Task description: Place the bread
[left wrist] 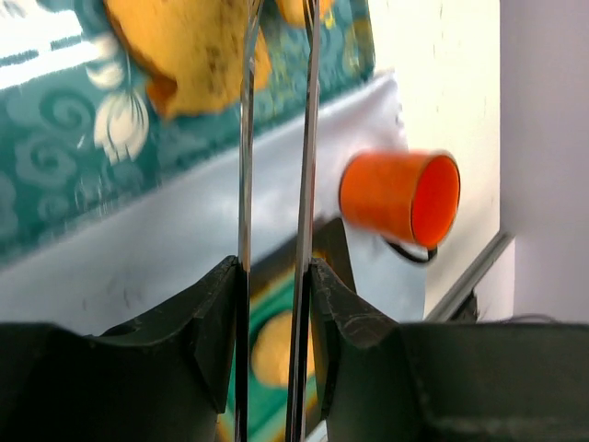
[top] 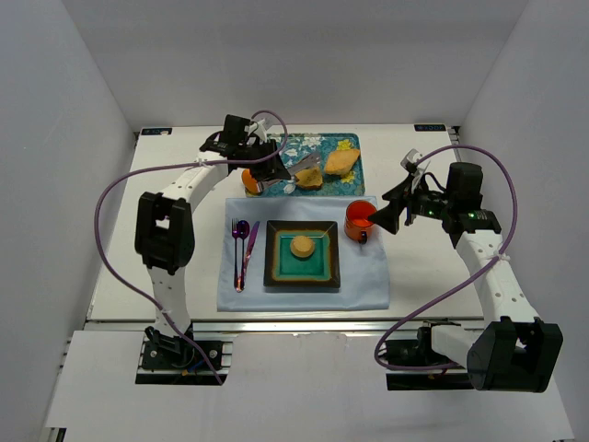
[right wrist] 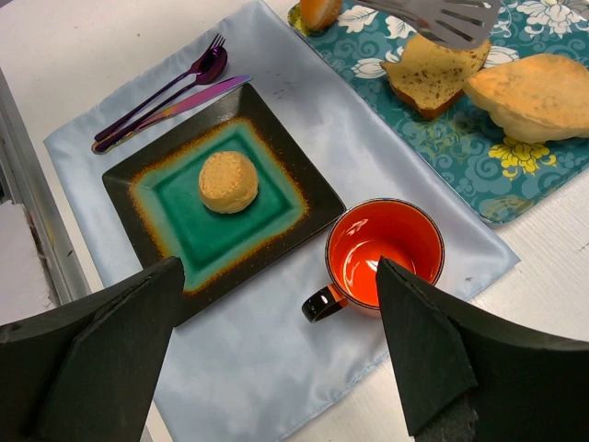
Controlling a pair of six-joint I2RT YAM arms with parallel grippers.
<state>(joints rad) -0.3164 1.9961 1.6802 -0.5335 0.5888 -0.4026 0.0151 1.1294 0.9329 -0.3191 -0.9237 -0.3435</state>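
My left gripper point(top: 267, 166) holds metal tongs point(top: 302, 164). The tongs' two blades point(left wrist: 245, 138) run up between the jaws, and their slotted tip point(right wrist: 442, 17) is moving above a cut bread slice point(top: 310, 177) point(right wrist: 433, 74) on the teal floral tray point(top: 317, 145). A bigger loaf piece point(top: 340, 161) point(right wrist: 534, 92) lies to its right. A round roll point(top: 302, 246) point(right wrist: 228, 181) sits in the middle of the square black and teal plate point(top: 276, 276). My right gripper point(top: 382, 210) point(right wrist: 278, 267) is open and empty above the orange cup point(top: 359, 219).
The plate, the cup point(right wrist: 386, 249) and purple cutlery point(top: 241, 249) lie on a pale blue placemat point(top: 368, 287). An orange round item point(top: 249, 180) sits at the tray's left end. White walls enclose the table.
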